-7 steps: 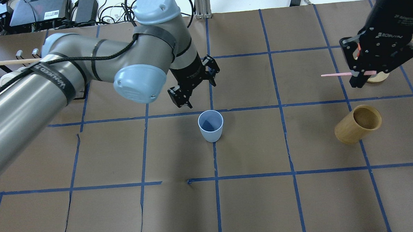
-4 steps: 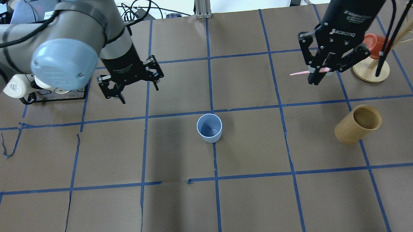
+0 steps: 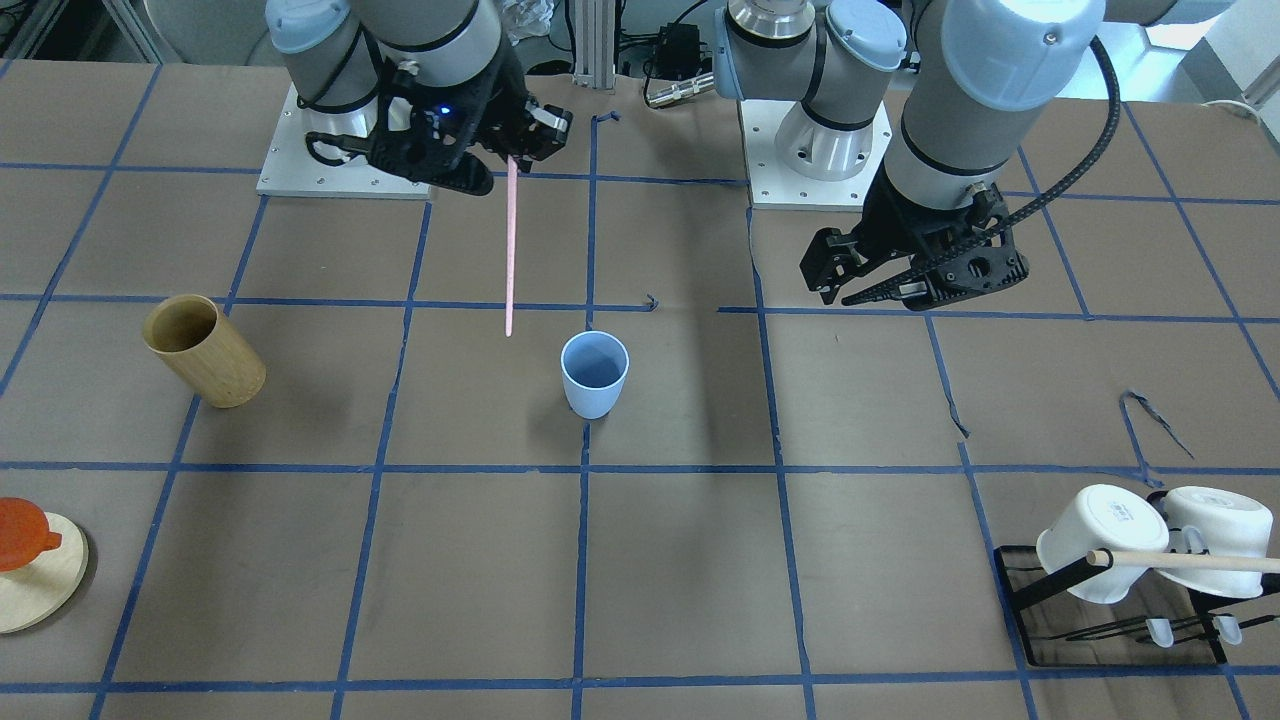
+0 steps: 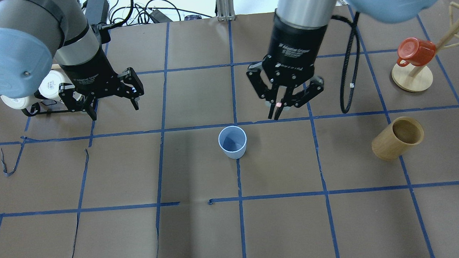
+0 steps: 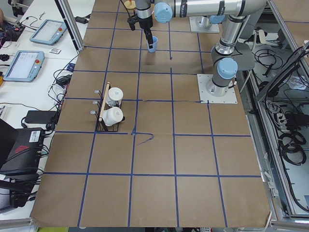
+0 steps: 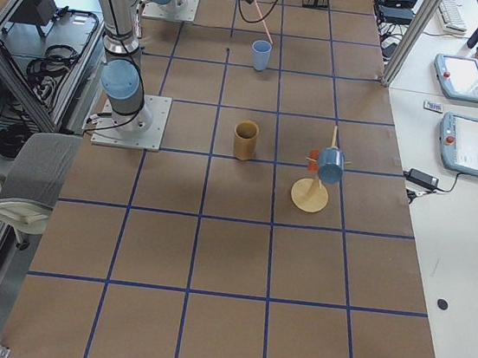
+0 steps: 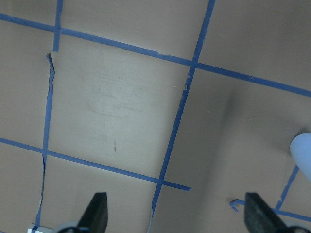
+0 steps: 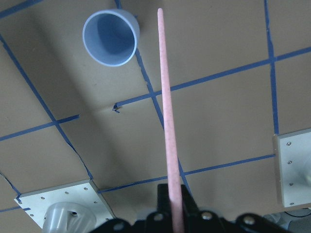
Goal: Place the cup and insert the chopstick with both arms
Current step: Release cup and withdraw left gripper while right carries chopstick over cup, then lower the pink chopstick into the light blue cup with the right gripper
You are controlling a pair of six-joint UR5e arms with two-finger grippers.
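The light-blue cup (image 4: 232, 141) stands upright and empty near the table's middle; it also shows in the front view (image 3: 594, 375) and the right wrist view (image 8: 111, 38). My right gripper (image 4: 278, 110) is shut on the top of the pale-pink chopstick (image 3: 510, 250), which hangs nearly vertical. In the front view the stick's lower tip is above the table, beside the cup on my right and a little nearer my base, outside the rim. The stick runs up the right wrist view (image 8: 167, 121). My left gripper (image 4: 114, 109) is open and empty, well to the left of the cup.
A tan bamboo cup (image 4: 398, 137) stands upright at the right. A wooden mug tree with a red mug (image 4: 412, 51) is at the far right. A black rack with white mugs (image 3: 1130, 560) is at the far left, just behind my left arm.
My right arm has moved left from the mug tree to near the cup, keeping the chopstick nearly vertical. My left arm has drawn away from the cup to the left.
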